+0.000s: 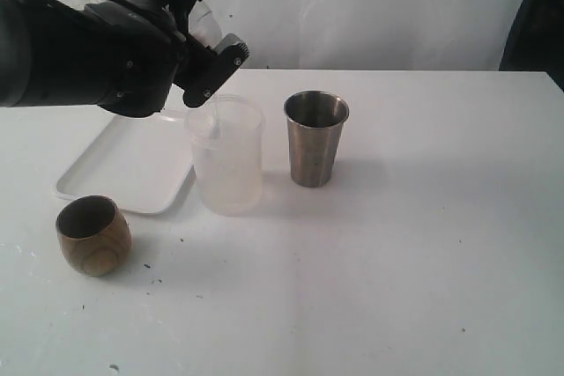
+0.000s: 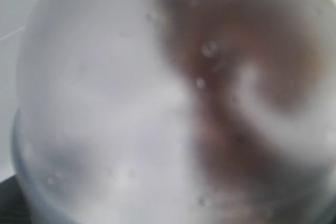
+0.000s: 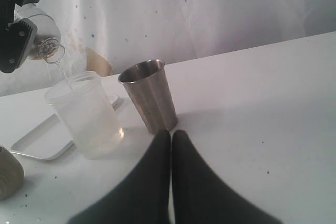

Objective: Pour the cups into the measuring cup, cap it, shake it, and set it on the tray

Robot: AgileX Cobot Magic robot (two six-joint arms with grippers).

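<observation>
the exterior view is taken from in front of the table (image 1: 423, 261), raised and angled down toward the white backdrop (image 1: 397, 6), at middling range; the left arm (image 1: 79, 50) is seen large in the upper left of the frame. the left wrist view is pressed so close to the held clear cup (image 2: 105, 119) that the frame is filled and blurred. the right wrist view is set low, looking almost level across the tabletop, with the closed right gripper (image 3: 171, 135) at bottom centre. the steel tumbler (image 1: 315, 143), frosted cup (image 1: 226, 160), tray (image 1: 132, 169) and wooden cup (image 1: 92, 235) are shared by the exterior and right wrist views.
</observation>
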